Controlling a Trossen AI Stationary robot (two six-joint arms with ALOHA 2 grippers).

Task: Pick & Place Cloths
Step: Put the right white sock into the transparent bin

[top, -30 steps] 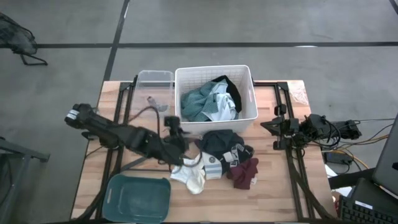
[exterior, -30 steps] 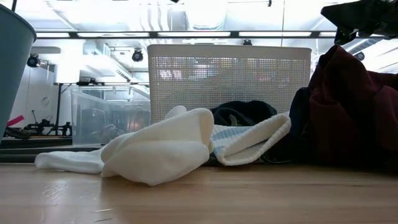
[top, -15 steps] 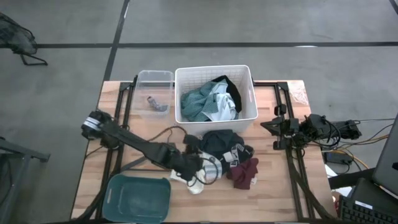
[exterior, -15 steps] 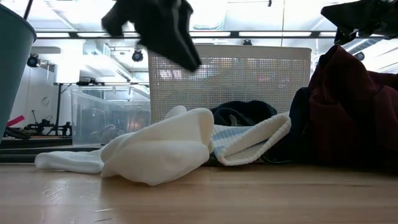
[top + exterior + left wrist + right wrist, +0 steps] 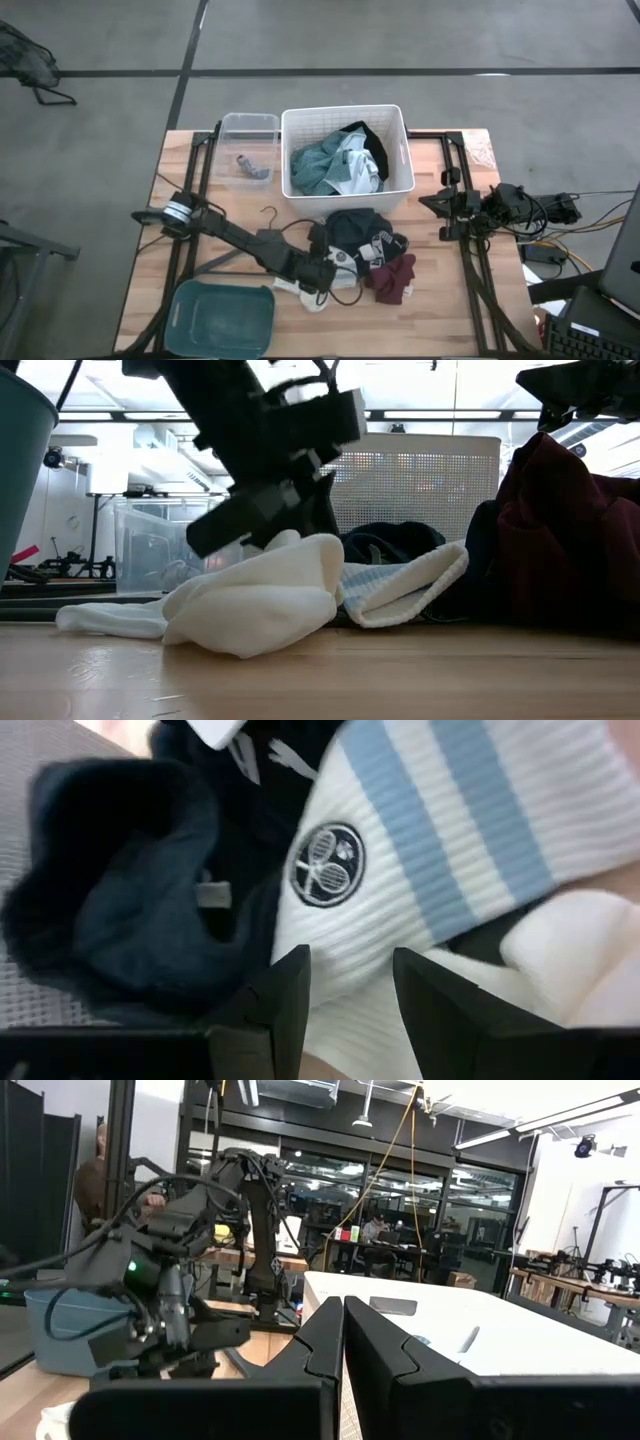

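Note:
My left gripper (image 5: 322, 272) is open and low over the white cloths (image 5: 308, 287) near the table's front. In its wrist view the fingertips (image 5: 350, 965) stand on either side of a white sock with light-blue stripes and a round tennis badge (image 5: 430, 850), just above its ribbed cuff. The black garment with white print (image 5: 355, 230) lies behind the sock, the maroon cloth (image 5: 395, 278) to its right. A teal-green garment (image 5: 320, 165) lies in the white basket (image 5: 345, 110). My right gripper (image 5: 343, 1315) is shut and parked at the table's right edge (image 5: 432, 203).
A clear bin (image 5: 250, 122) left of the basket holds a small grey item. A teal tub (image 5: 222, 318) sits at the near left corner. A black hanger (image 5: 268, 214) lies beside my left arm. Cables trail off the right edge. People sit in the room beyond.
My left arm has swung from beside the clear bin toward the near edge and to the right, and come down over the white cloths; in the low view it drops in from above. The cloths have not moved.

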